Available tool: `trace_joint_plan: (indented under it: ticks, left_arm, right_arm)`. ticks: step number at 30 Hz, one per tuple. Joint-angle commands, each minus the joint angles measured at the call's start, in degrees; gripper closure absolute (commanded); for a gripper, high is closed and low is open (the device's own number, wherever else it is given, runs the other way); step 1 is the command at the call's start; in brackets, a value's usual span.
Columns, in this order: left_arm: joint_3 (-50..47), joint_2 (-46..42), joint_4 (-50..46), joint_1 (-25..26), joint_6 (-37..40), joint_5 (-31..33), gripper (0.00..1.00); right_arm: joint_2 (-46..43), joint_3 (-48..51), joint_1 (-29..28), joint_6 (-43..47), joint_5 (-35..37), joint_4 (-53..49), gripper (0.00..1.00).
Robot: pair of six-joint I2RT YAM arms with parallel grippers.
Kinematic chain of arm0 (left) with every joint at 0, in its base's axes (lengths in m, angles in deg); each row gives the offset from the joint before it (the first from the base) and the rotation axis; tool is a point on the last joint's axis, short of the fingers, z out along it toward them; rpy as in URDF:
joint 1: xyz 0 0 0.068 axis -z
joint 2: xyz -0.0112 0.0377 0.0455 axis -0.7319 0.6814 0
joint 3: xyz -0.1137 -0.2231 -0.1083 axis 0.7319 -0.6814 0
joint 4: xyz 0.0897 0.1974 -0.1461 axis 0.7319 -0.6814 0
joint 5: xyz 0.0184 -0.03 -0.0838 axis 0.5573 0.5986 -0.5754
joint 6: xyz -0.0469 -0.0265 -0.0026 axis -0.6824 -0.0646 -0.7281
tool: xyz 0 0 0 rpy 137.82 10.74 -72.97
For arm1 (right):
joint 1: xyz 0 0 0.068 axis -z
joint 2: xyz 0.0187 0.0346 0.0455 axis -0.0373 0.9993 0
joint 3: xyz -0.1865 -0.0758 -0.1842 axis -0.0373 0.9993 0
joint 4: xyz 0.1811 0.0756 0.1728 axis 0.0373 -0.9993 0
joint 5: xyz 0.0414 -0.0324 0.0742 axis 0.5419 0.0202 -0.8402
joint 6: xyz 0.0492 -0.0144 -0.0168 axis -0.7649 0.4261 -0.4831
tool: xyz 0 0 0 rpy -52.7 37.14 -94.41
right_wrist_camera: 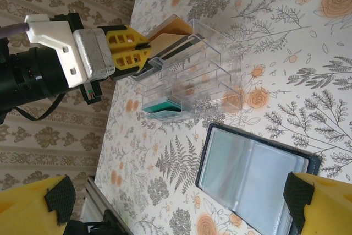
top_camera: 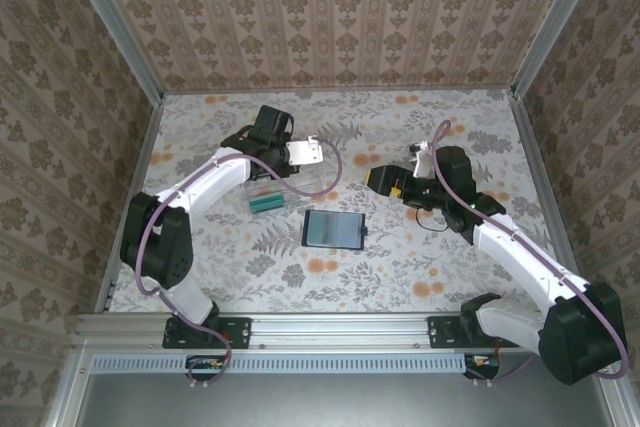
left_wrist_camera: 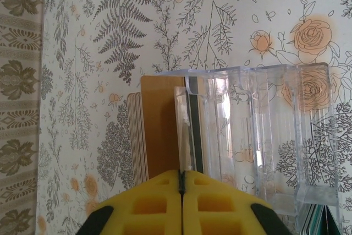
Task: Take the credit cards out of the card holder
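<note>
Left wrist view: left end effector [left_wrist_camera: 181,193] has its yellow pads [left_wrist_camera: 159,182] drawn almost together, with a hairline dark seam between them. Whether a card edge sits in that seam cannot be told. Just ahead of the tips, tan-orange card [left_wrist_camera: 162,130] stands on edge in the end slot of clear tray [left_wrist_camera: 264,136]. Black card [left_wrist_camera: 196,130] stands on edge beside it, one clear divider over.

Right wrist view: the left tips sit at the tan-orange card's outer edge. Teal block [right_wrist_camera: 162,105] lies in the compartment at the tray's opposite end. Card holder [right_wrist_camera: 253,174] lies open and flat on the floral counter [right_wrist_camera: 286,81], grey-blue pockets facing up, near the tray but apart from it. Right end effector [right_wrist_camera: 176,196] is spread wide, fingers far apart, gripping nothing, raised off to the card holder's side.

Top external: card holder sits between the two arms, on the near side of the tray. Right end effector is off to its far right, not touching it.
</note>
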Motion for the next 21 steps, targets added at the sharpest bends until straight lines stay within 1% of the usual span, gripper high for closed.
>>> trace_joint_plan:
  ticks: [1,3,11,13,16,20,21]
  left_arm:
    - [1.61,0.87,-0.49,0.15,1.07,0.64,0.81]
    - [1.67,0.61,-0.12,0.19,1.03,1.15,0.78]
    - [2.06,-0.06,0.46,0.50,0.81,1.81,0.79]
    - [1.83,-0.91,1.16,0.50,-0.21,1.96,0.79]
    - [1.97,-3.14,2.05,0.50,-3.11,1.18,0.79]
    - [1.38,-7.07,5.36,0.52,-10.73,1.83,0.80]
    - [1.11,-8.06,6.37,0.63,-13.15,2.55,0.78]
  right_arm:
    - [0.73,0.67,0.36,-1.02,-0.98,2.42,0.00]
    - [1.00,0.56,0.35,-1.31,-1.19,2.76,0.00]
    - [2.15,0.30,0.31,-2.12,-1.46,3.14,0.00]
    - [2.41,0.25,0.32,-2.19,-1.63,3.12,0.00]
    - [3.06,0.04,0.29,-2.04,-1.73,2.65,0.00]
    - [4.40,-0.64,0.00,-1.09,-1.39,0.62,0.01]
    - [4.83,-0.95,-0.12,-0.66,-0.98,-0.34,0.01]
